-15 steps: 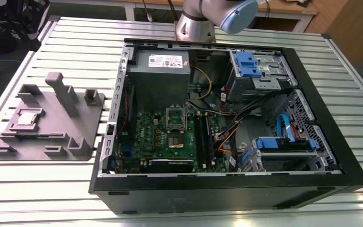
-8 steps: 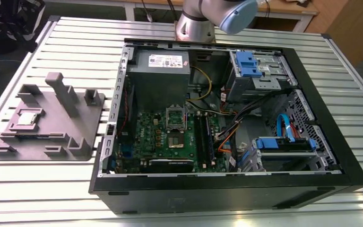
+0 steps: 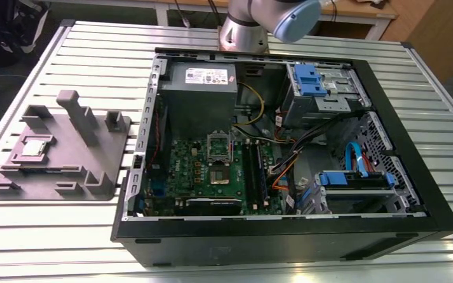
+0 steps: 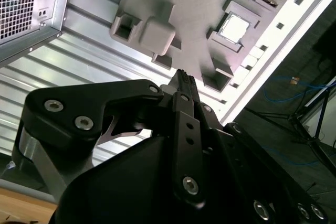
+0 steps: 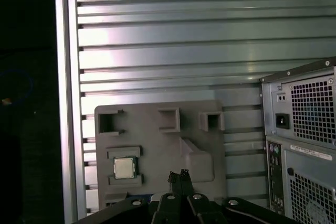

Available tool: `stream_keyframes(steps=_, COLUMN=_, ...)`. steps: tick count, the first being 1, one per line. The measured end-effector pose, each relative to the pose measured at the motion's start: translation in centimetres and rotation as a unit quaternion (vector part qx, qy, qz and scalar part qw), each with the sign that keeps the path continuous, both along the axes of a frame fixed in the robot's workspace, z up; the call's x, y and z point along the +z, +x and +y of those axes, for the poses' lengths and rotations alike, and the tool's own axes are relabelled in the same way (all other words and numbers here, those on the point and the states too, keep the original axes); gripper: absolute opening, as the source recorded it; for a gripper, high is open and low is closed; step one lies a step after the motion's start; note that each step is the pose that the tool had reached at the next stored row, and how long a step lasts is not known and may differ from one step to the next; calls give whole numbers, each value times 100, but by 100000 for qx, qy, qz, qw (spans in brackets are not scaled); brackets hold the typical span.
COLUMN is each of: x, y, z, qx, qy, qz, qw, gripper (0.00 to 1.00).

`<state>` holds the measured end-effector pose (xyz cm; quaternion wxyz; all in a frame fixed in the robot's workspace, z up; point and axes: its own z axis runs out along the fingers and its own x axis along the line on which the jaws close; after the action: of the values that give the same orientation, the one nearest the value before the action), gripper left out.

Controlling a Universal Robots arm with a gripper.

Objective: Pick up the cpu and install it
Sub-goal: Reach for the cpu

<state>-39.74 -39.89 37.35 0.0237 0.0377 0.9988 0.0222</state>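
Table (image 3: 53,236): slatted aluminium, carries everything. PC case (image 3: 289,239) lies on its side with the panel off, taking up the exterior view's centre and right. Green motherboard (image 3: 203,168) faces up inside. Its socket (image 3: 219,177) sits near the board's middle, with nothing seated in it as far as that view tells. Arm (image 3: 270,23) stands at the table's far edge, behind the case.

Grey fixture (image 3: 92,156) sits on the table at the exterior view's left, just beside the case. The cpu (image 3: 36,147) lies flat in a square pocket in the fixture's left part, metal top up, on the side away from the case. So the pick is not yet made.

Gripper (image 5: 178,176): jaws closed tip to tip, holding nothing, hanging well above the fixture.

Key relation: in the first wrist view the jaw tips line up next to the fixture's raised block (image 5: 197,156), not over the pocket. The cpu (image 5: 125,167) lies off to one side of them, toward the table's left edge, with the case on the opposite side. The second wrist view agrees: cpu (image 4: 233,27) lies well apart from the tips and nearer the table's edge.

The cpu is square, so it has no long axis. Its edges run square with the fixture's edges and the table's slats.
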Motion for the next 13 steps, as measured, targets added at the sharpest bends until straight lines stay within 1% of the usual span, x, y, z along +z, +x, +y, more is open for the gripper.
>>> stream_keyframes(steps=13, x=-125, y=-182, z=-1, qx=6, qy=-1, qz=29, qw=100000, gripper=10)
